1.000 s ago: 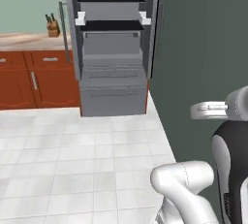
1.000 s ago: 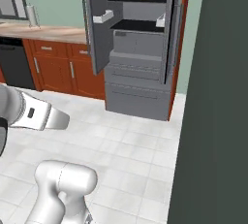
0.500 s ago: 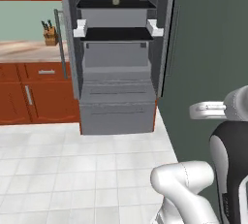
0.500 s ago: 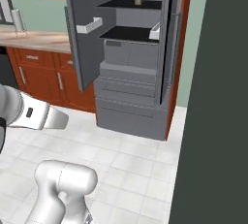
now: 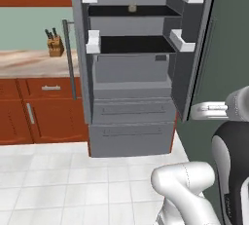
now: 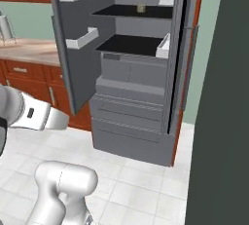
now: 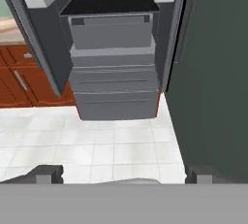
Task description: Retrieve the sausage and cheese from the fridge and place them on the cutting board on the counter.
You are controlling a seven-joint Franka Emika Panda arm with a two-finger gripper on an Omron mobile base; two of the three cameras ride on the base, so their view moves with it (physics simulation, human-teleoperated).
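Observation:
The grey fridge (image 5: 131,102) stands straight ahead with both doors swung open, showing dark shelves and pale door bins (image 5: 181,40). A small pale tan chunk, the cheese (image 5: 132,8), sits near the middle of the upper shelf; it is also in the right base view as the cheese (image 6: 141,8). The sausage and the cutting board are out of view. The marbled counter (image 5: 26,61) runs off to the left of the fridge. In the hand view my gripper (image 7: 123,175) is open, its fingertips (image 7: 48,172) wide apart, nothing between them, well short of the fridge (image 7: 114,72).
A knife block (image 5: 55,44) stands on the counter over reddish-brown cabinets (image 5: 44,117). A dark green wall (image 5: 228,48) closes in on the right. The left fridge door (image 6: 68,58) juts out toward me. White floor tiles (image 5: 73,180) lie in front of the fridge drawers.
The whole picture has shifted and the fridge has grown larger and more central: the base has driven closer to it. The arm's pose looks the same.

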